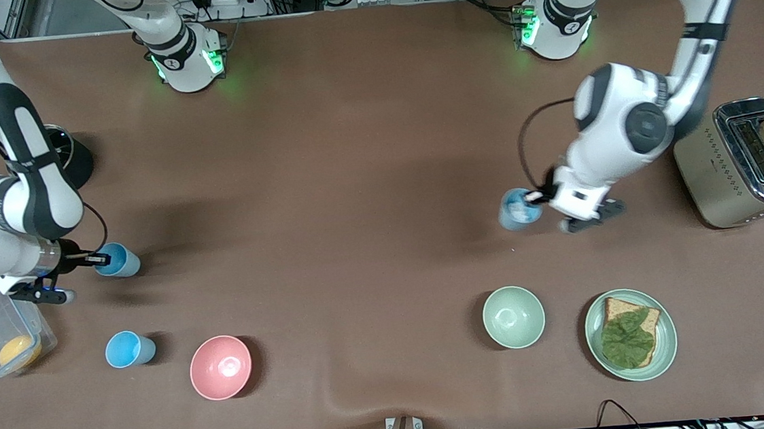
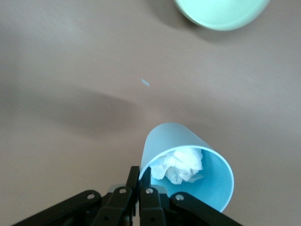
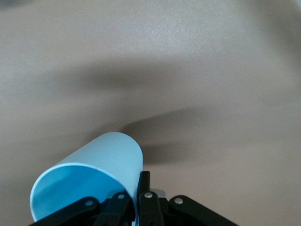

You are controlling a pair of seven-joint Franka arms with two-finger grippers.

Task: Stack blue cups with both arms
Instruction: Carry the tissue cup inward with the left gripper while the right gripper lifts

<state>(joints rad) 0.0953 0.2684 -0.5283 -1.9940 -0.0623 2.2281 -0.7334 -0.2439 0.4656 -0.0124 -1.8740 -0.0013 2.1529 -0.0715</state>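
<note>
- Holding one blue cup each, both arms have their fingers pinched tight on a cup's rim wall.
- The left gripper (image 1: 544, 196) is closed on the cup with paper (image 1: 519, 209); in the left wrist view the fingers (image 2: 141, 186) clamp the rim of this cup (image 2: 188, 174), one inside and one outside.
- White crumpled paper (image 2: 181, 165) sits inside this cup, so I judge that another cup cannot go fully into it.
- The right gripper (image 1: 89, 261) is closed on the empty cup (image 1: 118, 260), toward the right arm's end of the table; the right wrist view shows the same rim pinch (image 3: 141, 188) on this cup (image 3: 94, 174).
- A third cup (image 1: 129, 348) stands upright and free, nearer to the front camera, beside the pink bowl (image 1: 221, 367).
- Handling, as I judge it: the cups are light, thin plastic, smooth and a little flexible. The rim pinch is a good hold, but a hard squeeze may bend the wall.
- Direction: both held cups look tilted, with the mouth turned toward their gripper and the long axis leaning away from vertical. Whether they touch the table I cannot tell.
- The pale green bowl (image 1: 513, 316) stands apart and is not involved.
</note>
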